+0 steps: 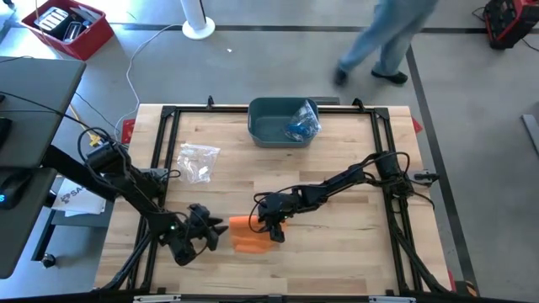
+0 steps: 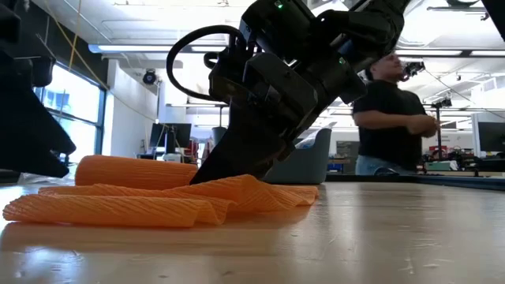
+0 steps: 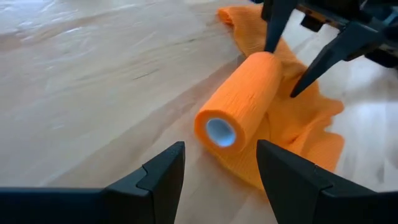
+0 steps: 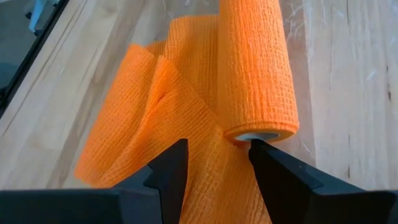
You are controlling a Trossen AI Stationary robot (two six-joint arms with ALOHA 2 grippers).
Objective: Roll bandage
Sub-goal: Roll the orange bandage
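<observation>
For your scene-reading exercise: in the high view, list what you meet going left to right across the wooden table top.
Clear plastic bag → left pincer → orange bandage → right pincer → blue packet lying in the grey bin.

Grey floor (image 1: 278, 71), red crate (image 1: 67, 27), bright windows (image 2: 75, 102), person (image 2: 390, 110) walking.

The bandage (image 4: 249, 74) is an orange woven cloth with a matt, crinkled, ribbed surface, and its rolled part is wound on a smooth pale core. The table (image 1: 337, 244) is light wood board with visible grain and a slight sheen, framed by dark metal rails. The left gripper (image 3: 221, 177) and right gripper (image 4: 217, 168) have dark, matt, smooth fingers that look like plastic.
</observation>
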